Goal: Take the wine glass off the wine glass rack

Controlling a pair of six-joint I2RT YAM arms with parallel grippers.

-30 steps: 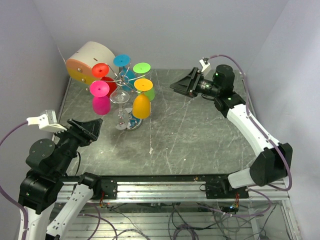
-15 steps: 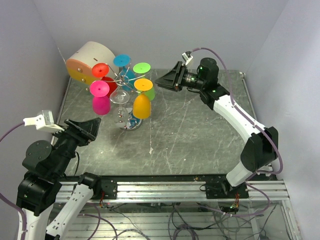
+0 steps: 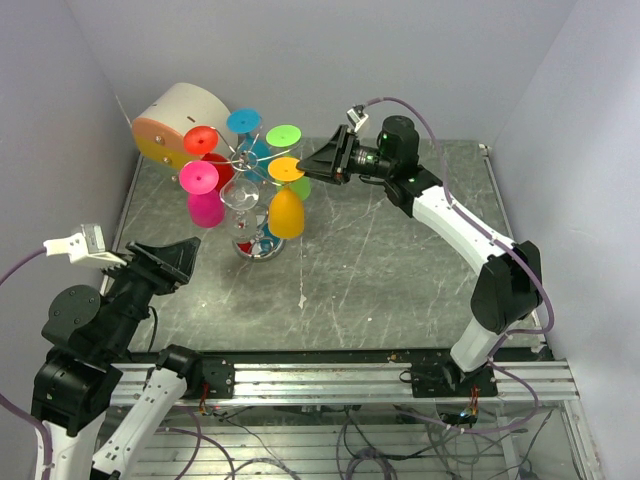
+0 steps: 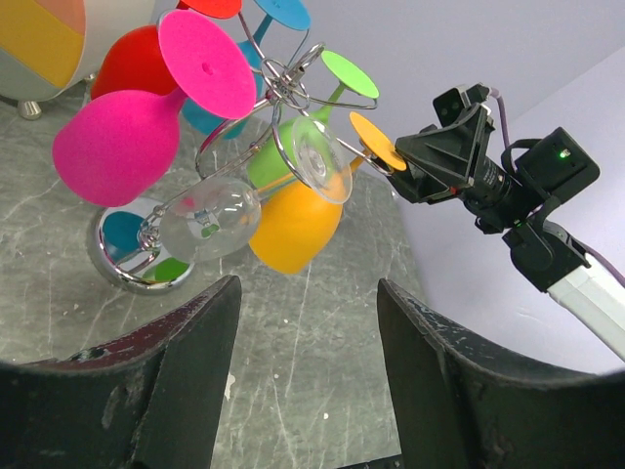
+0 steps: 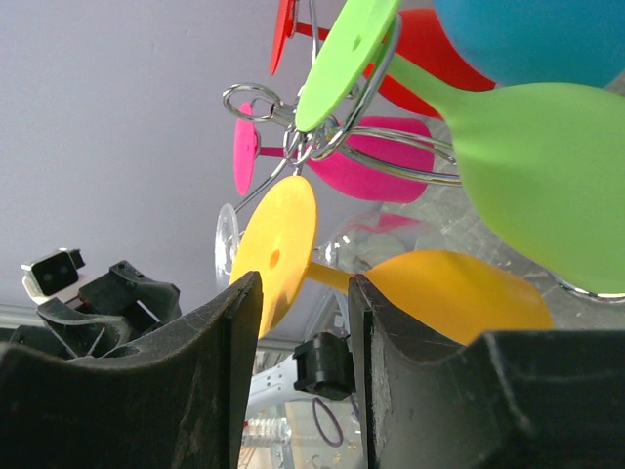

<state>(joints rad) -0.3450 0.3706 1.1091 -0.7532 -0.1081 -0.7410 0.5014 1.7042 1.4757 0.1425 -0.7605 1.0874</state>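
Top external: right arm outstretched toward rack

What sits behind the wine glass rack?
A beige drum with an orange-yellow face. The red glass hanging on the rack covers its lower right edge; its underside is hidden.

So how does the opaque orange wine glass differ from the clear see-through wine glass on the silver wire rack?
The orange wine glass is opaque and bright; the clear wine glass is see-through and faint. The orange one hangs on the side facing the right gripper, which is close to its foot; the clear one hangs further from that gripper. Both hang from the silver wire rack by the foot, with the bowl lowest.
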